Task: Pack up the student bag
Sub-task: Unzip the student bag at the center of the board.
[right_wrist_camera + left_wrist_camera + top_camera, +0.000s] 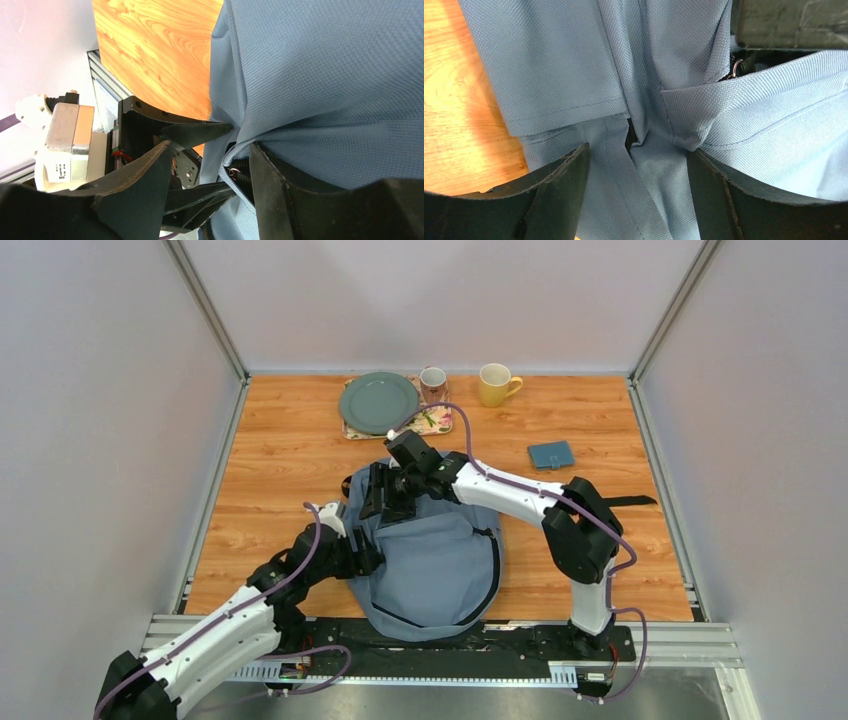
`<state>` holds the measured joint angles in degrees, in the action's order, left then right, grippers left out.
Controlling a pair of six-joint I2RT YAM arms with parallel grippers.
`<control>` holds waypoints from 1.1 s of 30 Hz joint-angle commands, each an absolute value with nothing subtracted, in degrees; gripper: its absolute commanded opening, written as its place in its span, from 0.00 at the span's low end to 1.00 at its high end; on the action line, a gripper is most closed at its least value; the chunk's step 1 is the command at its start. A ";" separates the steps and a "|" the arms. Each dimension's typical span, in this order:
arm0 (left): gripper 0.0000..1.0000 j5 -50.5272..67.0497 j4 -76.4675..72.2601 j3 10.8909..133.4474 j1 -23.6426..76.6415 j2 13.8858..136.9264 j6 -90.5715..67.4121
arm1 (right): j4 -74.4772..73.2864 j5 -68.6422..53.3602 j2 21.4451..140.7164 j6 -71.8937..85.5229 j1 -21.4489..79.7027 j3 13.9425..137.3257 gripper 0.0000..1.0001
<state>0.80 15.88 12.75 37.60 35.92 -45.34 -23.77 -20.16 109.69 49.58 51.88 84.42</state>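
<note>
Step in hand, by appearance: opening the large grey-blue fabric student bag (430,560), lying on the wooden tabletop (280,470) at its near edge. Left gripper (636,165) fingers parted, fabric fold between them; grip uncertain. Right gripper (210,170) fingers parted beside the bag's edge. Next: locate zipper.

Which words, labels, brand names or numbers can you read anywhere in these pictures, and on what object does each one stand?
None can be read.
The student bag shows plain fabric, no print.
The yellow mug, small cup and teal case show no lettering at this size.
</note>
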 commanded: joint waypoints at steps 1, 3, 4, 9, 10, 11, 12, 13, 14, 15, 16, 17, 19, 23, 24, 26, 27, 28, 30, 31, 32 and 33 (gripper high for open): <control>0.78 0.71 20.92 12.30 37.88 34.72 -45.35 | -21.87 -19.44 108.46 45.19 53.79 89.02 0.58; 0.78 0.09 22.41 12.65 37.88 33.93 -45.26 | -26.77 -14.97 106.53 41.67 54.66 90.17 0.57; 0.78 0.09 22.76 13.00 37.79 33.75 -45.18 | -28.11 -10.68 105.83 40.44 55.02 90.87 0.57; 0.78 -4.30 26.01 14.67 37.88 32.43 -44.47 | -32.07 2.60 100.12 37.53 55.02 87.72 0.57; 0.78 -5.26 26.54 15.37 37.79 32.26 -44.39 | -32.52 6.29 99.32 36.75 54.76 87.02 0.57; 0.78 -5.80 27.94 15.82 37.88 31.91 -44.21 | -32.95 7.89 97.75 36.22 54.06 85.53 0.58; 0.78 -6.32 28.65 16.08 37.88 31.64 -43.95 | -33.83 9.48 97.04 35.78 53.62 84.82 0.58; 0.78 -7.37 29.26 16.61 37.88 31.29 -43.77 | -34.01 9.58 96.25 35.42 52.92 83.77 0.59; 0.78 -7.90 30.57 16.79 37.88 30.77 -43.68 | -34.01 9.32 95.11 35.33 51.34 82.80 0.59; 0.78 -8.69 31.02 16.96 37.88 30.41 -43.68 | -34.01 8.27 94.84 35.33 50.55 80.88 0.59; 0.78 -8.96 31.46 17.22 37.88 29.98 -43.51 | -33.67 4.43 94.57 34.37 49.84 80.16 0.59; 0.78 -8.96 31.73 17.31 37.79 29.10 -43.42 | -33.58 2.13 94.74 34.02 48.70 79.55 0.58; 0.79 -8.70 31.73 17.84 37.88 28.30 -43.16 | -33.75 -3.33 95.18 33.84 48.08 77.79 0.58; 0.79 -7.65 31.99 19.60 37.88 27.07 -41.84 | -33.58 -6.41 94.66 35.59 48.16 73.58 0.57; 0.79 -7.39 32.25 20.12 37.79 26.98 -41.31 | -33.14 -7.29 94.22 35.86 48.25 72.43 0.55; 0.79 -7.47 32.87 21.18 37.88 27.33 -40.70 | -32.52 -8.17 91.95 35.95 48.60 68.31 0.52; 0.80 -7.56 33.05 21.53 37.88 27.51 -40.17 | -32.61 -8.52 91.06 36.03 48.69 66.64 0.48; 0.80 -7.73 33.66 21.97 37.88 27.86 -40.17 | -32.87 -8.35 90.18 35.95 48.78 63.84 0.45; 0.80 -8.17 34.01 22.06 37.79 27.95 -39.82 | -34.36 -6.34 87.28 36.47 49.30 60.66 0.37; 0.80 -8.52 34.27 22.23 37.88 27.86 -39.73 | -34.89 -5.46 86.23 36.82 49.48 59.08 0.35; 0.80 -8.79 34.28 22.24 37.79 27.95 -39.73 | -35.59 -4.41 84.65 37.35 49.48 55.50 0.32; 0.81 -9.40 34.19 22.15 37.88 27.86 -39.64 | -36.03 -2.05 84.12 37.88 49.48 54.07 0.31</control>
<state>-7.40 32.80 20.23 37.80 27.75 -41.50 -30.11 -4.78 87.48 36.40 48.38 61.45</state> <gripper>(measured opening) 0.800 0.335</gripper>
